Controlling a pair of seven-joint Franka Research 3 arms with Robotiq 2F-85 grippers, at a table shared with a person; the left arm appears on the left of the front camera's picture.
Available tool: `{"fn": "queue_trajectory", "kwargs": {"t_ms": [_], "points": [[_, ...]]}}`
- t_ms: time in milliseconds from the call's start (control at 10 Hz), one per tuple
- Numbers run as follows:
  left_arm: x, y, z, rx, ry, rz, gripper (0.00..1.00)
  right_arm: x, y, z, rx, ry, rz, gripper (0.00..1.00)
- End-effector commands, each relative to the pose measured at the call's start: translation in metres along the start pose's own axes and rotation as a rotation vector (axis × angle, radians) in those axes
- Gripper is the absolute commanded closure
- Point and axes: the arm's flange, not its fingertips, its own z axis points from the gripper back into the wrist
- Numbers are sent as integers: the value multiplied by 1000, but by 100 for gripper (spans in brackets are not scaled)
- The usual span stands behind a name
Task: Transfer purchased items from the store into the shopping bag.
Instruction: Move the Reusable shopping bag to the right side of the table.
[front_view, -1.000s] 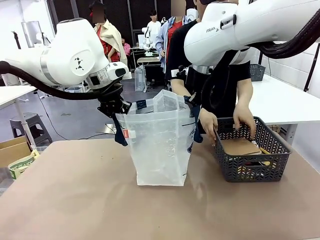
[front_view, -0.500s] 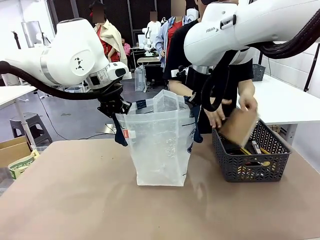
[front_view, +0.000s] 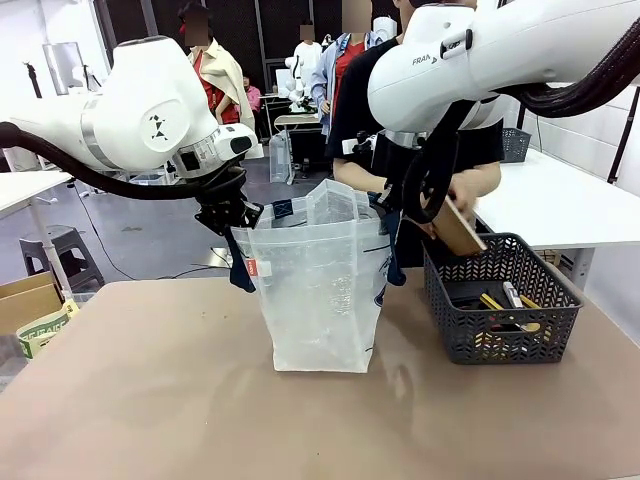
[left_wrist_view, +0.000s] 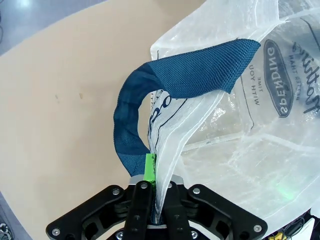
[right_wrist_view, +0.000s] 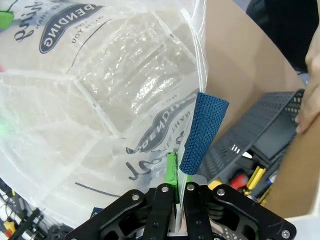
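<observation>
While left and right jaws pinch the shopping bag (front_view: 320, 290) at nine and three o'clock, it stands open. A hand (front_view: 466, 196) holds a flat brown object (front_view: 458, 229) over the basket (front_view: 505, 335).

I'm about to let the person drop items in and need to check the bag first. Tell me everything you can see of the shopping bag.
The shopping bag is translucent whitish plastic with dark printed lettering and navy woven strap handles. It stands upright on the table, mouth open. The left pincer and right pincer are each shut on its rim at opposite sides, beside a handle, holding it open. It looks empty.
</observation>
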Motion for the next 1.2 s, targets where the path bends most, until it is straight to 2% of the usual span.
{"fn": "queue_trajectory", "kwargs": {"t_ms": [0, 900, 1100], "points": [[0, 0, 0, 0, 1, 1, 100, 1, -1, 0, -2, 4, -3, 100], [0, 0, 0, 0, 0, 0, 100, 1, -1, 0, -2, 4, -3, 100], [2, 7, 10, -44, -99, 83, 100, 1, -1, 0, -2, 4, -3, 100]]}}
